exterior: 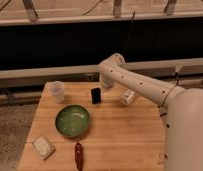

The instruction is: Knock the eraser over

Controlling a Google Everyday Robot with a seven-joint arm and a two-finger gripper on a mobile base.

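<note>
Your eraser (96,95) stands upright on the wooden table (125,135), toward the far side and roughly midway across, resting on its narrow base. It is a small black block, and nothing is touching it. To its left, near the far left corner, you have a clear plastic cup (57,91), also upright and well apart from the eraser. Just near and left of the eraser sits a green bowl (73,120), close to it but with a gap between them.

The white arm (140,85) reaches in from the right, its elbow bending above the far edge of the table just right of the eraser. You will find the gripper (106,82) at the end of the arm's downturned section, hanging just beyond and to the right of the eraser's top, near it but apart from it as far as can be seen. Its state cannot be told from this view.

A white bottle (127,96) lies to the right of the eraser, under the arm. At the near left corner you have a pale speckled block (43,147) lying flat, and to its right, near the front edge, a dark red elongated object (78,155)
</note>
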